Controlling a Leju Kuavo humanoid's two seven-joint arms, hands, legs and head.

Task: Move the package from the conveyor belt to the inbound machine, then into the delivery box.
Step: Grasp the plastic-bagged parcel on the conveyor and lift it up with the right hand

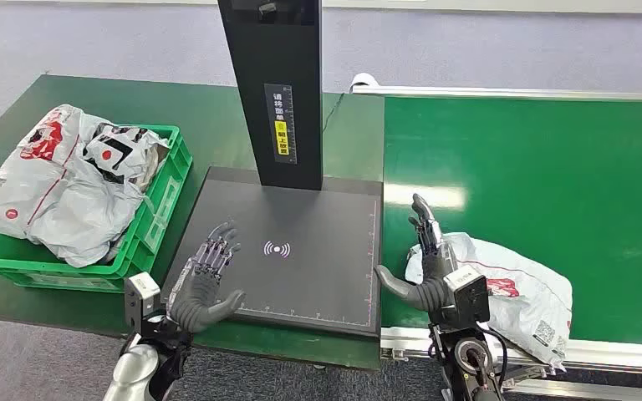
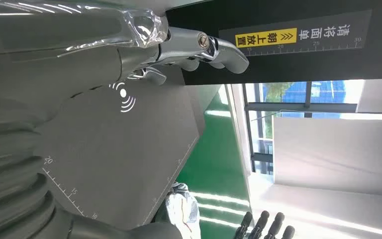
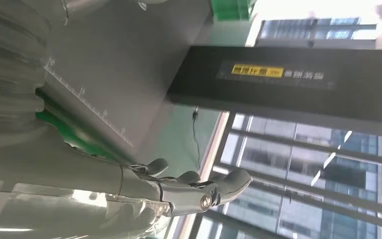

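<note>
Package (image 1: 510, 288) lies on the conveyor belt (image 1: 552, 167) at about four o'clock, untouched beside the right hand (image 1: 430, 263), whose fingers, like the left hand's (image 1: 205, 284), are spread and empty, so both the inbound machine (image 1: 301, 242) and the delivery box (image 1: 146, 217) at nine o'clock remain ahead.

The flat plate of the inbound machine (image 1: 301, 267) lies bare between both robot hands, only its black column (image 1: 280, 92) stands at the far edge.

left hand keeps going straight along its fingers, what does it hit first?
Likely the black upright column of the inbound machine: the left hand hovers open over the dark scan plate, fingers aimed toward it. Height clearance is unclear.
</note>
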